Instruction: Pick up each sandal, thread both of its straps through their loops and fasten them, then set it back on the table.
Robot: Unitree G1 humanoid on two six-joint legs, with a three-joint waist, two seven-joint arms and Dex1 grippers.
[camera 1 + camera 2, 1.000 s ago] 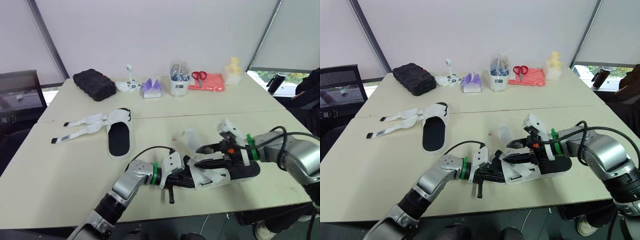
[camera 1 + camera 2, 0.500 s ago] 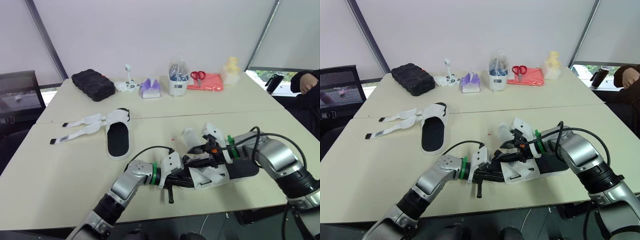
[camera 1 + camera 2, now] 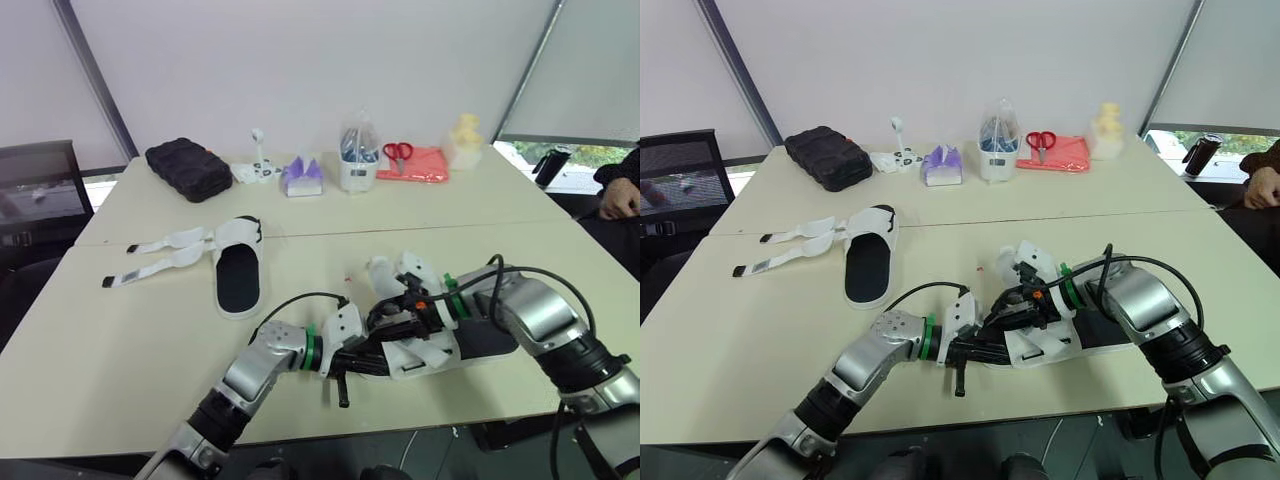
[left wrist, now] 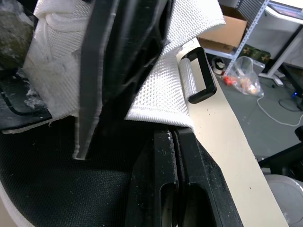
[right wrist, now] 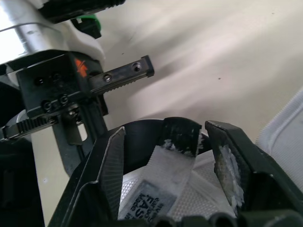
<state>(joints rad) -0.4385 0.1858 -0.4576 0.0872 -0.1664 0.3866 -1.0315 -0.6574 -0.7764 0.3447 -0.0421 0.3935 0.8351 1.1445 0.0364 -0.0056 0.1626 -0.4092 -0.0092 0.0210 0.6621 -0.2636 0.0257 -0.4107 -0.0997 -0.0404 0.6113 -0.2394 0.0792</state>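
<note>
Sandal (image 3: 478, 342) is at 6 o'clock on the desk (image 3: 120, 340), near the front edge. My left end effector (image 4: 172, 142) is pressed together on its 9 o'clock end. My right end effector (image 5: 165, 130) is spread around the white strap (image 5: 165, 175), not pinching it. Strap looks soft, floppy and light; sole looks stiffer. Best hold is near the strap's labelled tip.

White mesh, black footbeds, cream table (image 3: 120, 340)
So are both the near sandal (image 3: 428, 358) and the second sandal (image 3: 238, 277) behind it; further behind it a bumpy black case (image 3: 188, 168), red scissors (image 3: 398, 151), coral cloth (image 3: 425, 166).
</note>
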